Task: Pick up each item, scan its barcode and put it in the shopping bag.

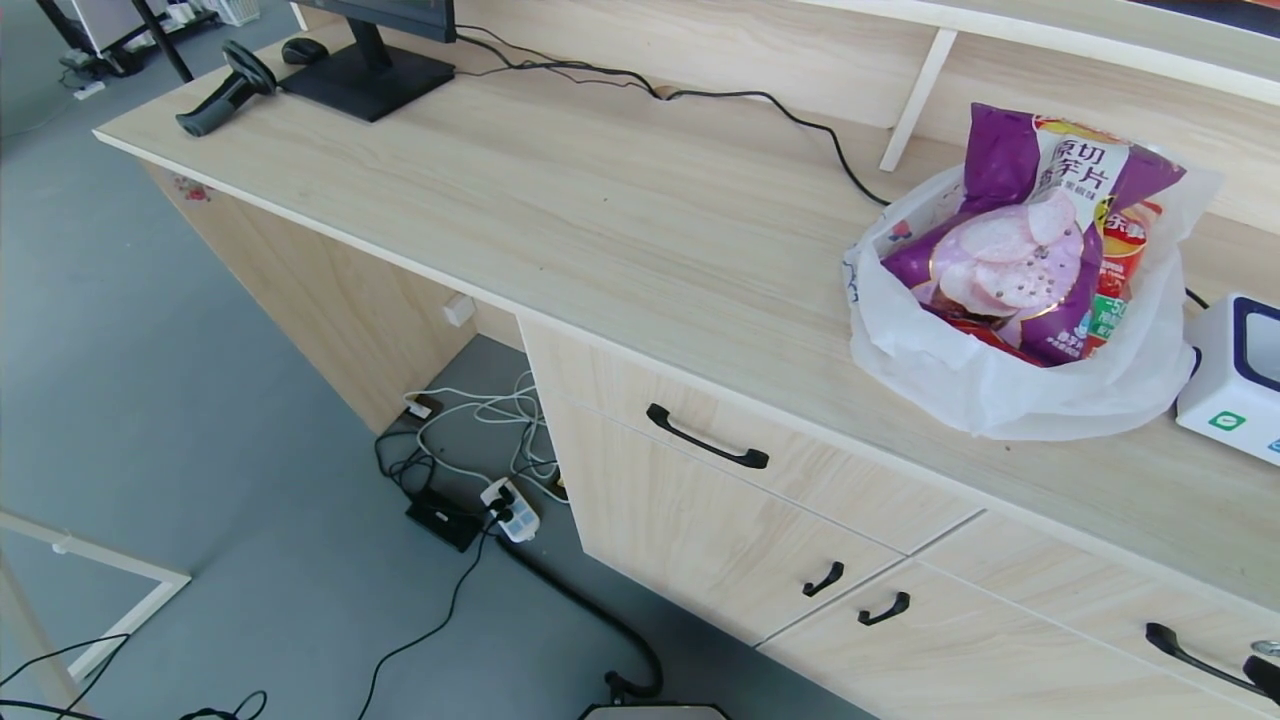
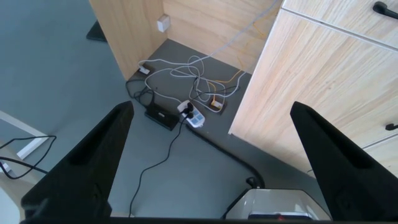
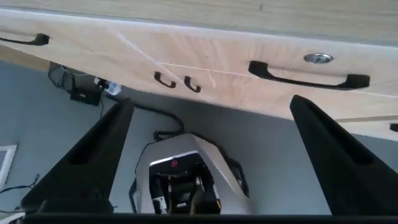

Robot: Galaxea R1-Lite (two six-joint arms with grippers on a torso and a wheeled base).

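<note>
The task looked finished: purple chips (image 1: pixel 1010 250) and a red packet (image 1: pixel 1122 265) sat in the shopping bag (image 1: pixel 1000 395), left end effector (image 2: pixel 211 106) and right end effector (image 3: pixel 211 99) released.

My left tool (image 2: pixel 211 104), spread wide, hangs above grey floor (image 2: pixel 56 74), tangled cables (image 2: pixel 186 70) and a power strip (image 2: pixel 194 117) beside the wooden cabinet (image 2: pixel 311 68).

I'm looking down on a pale wood-grain tabletop (image 1: pixel 600 230). A white crinkled plastic shopping bag (image 1: pixel 1000 390) stands on it near the front edge. A white boxy terminal with a dark screen (image 1: pixel 1232 375) sits just right of the bag. A thin black cable (image 1: pixel 760 97) trails from behind the bag to its left. Far left of the bag are a flat black monitor stand (image 1: pixel 370 78), a black mouse (image 1: pixel 303 50) and, farthest off, a black handheld barcode scanner (image 1: pixel 225 90).
</note>
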